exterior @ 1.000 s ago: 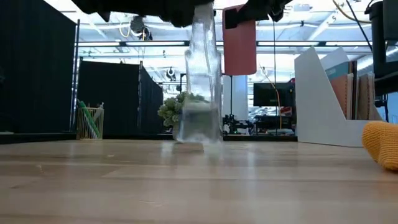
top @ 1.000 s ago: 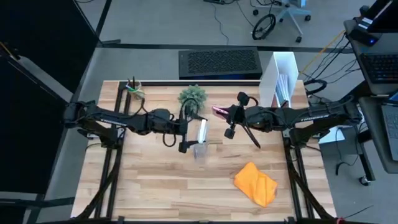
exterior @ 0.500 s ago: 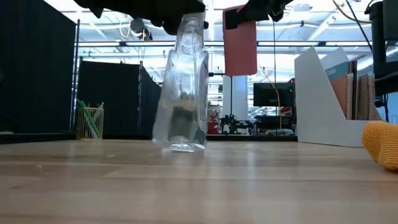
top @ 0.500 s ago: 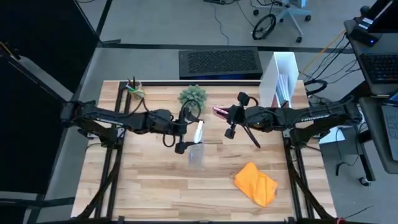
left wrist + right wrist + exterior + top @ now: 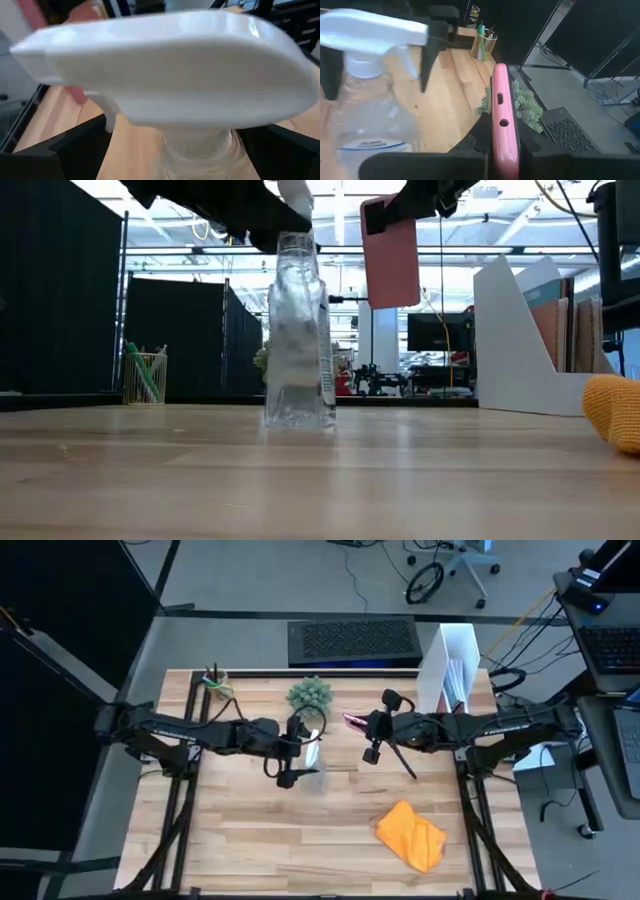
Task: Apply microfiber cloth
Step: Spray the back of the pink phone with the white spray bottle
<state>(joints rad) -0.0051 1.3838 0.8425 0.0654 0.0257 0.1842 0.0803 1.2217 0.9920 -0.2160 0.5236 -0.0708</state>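
Cloth [image 5: 411, 836], the orange-yellow microfiber one, lies crumpled near the surface's [image 5: 250, 840] front right corner, untouched and well apart from both arms. The left arm reaches level across from the left edge, its pincer [image 5: 303, 752] around the neck of an upright clear spray bottle [image 5: 298, 340] standing mid-surface, though whether it is clenched or released I cannot tell. The right arm stretches in from the right edge, its pincer [image 5: 503, 142] clenched on a pink-cased phone [image 5: 502, 125] held above the surface.
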